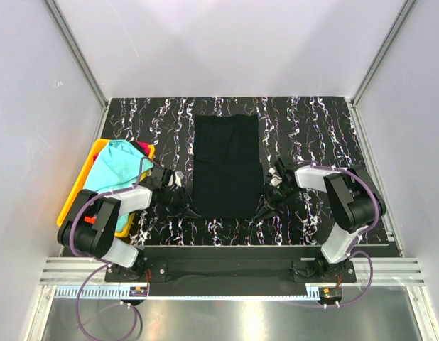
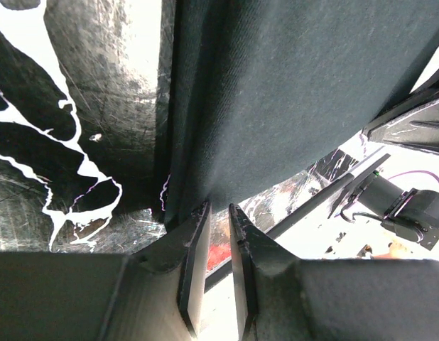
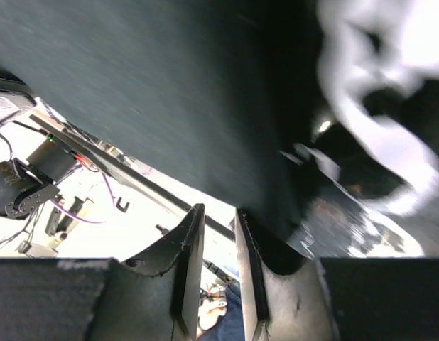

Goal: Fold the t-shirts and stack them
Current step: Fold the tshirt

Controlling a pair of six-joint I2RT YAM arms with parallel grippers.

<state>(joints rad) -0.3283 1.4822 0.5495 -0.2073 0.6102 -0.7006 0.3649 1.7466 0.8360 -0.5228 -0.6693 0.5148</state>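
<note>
I work in a lab test cell: white panel walls (image 1: 226, 42), aluminium frame rails (image 1: 226, 270) at my six o'clock, marbled black table (image 1: 312, 121).

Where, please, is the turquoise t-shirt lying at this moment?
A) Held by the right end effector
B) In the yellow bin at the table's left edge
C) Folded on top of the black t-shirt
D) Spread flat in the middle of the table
B: the turquoise t-shirt lies bunched in the yellow bin, while only the black t-shirt is spread on the table.

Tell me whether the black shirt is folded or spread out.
Folded: the black t-shirt lies flat as a narrow rectangle with no sleeves showing. How many layers, cannot tell.
</note>
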